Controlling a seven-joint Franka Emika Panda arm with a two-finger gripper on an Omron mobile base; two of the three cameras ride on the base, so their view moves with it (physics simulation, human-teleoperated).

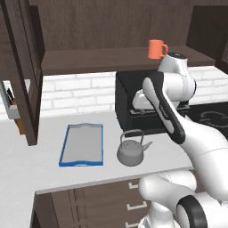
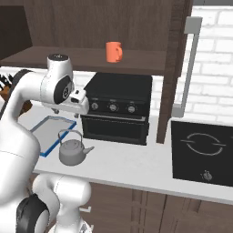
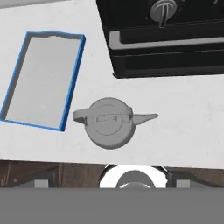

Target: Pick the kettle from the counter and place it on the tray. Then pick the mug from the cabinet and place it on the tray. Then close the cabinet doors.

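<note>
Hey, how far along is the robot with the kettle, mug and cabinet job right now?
Nothing is finished yet. The kettle sits on the counter beside the bare tray. The open gripper hangs above the kettle, holding nothing. The mug is on the cabinet shelf, and the cabinet doors stand open.

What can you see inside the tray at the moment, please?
The tray holds nothing: its grey bottom is bare. The kettle stands on the counter beside it. Nothing covers the tray.

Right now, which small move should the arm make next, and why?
Probably lower the hand straight down toward the kettle and its arched handle. The kettle stands on the counter beside the tray, not on it, and the open jaws hang above it, holding nothing.
</note>
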